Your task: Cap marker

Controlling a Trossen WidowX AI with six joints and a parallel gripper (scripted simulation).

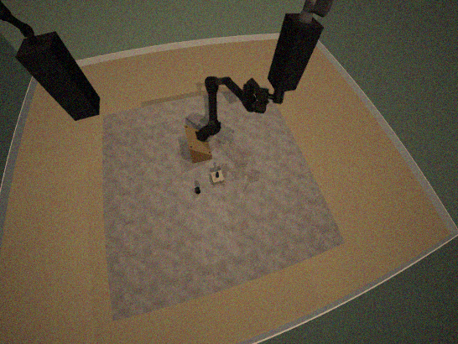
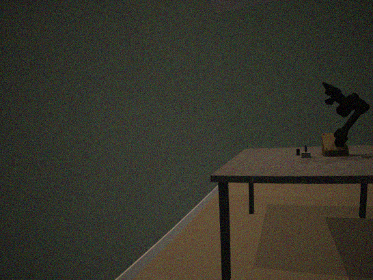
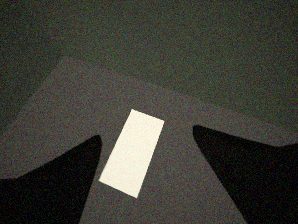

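one marker [image 1: 216,174] upright in one holder block [image 1: 217,178]; one cap [image 1: 197,190] loose just left of it. one gripper [image 3: 147,165], raised far off, released, finger bodies cut off by the wrist view's edge.

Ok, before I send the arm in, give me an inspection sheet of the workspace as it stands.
Surface: grey mottled table top on dark legs, dimly lit.
Job's things: marker upright in the pale holder block; cap standing loose on the table beside the block, apart from it; not yet on the marker.
Clutter: a white rectangle shows in the wrist view only; what it is cannot be told.
Grippers: gripper open, empty, raised well above the table and away from both parts.
Cables: nothing seen.
Surroundings: arm on a tan base block; two tall dark posts by the table's far corners; tan floor, green walls.
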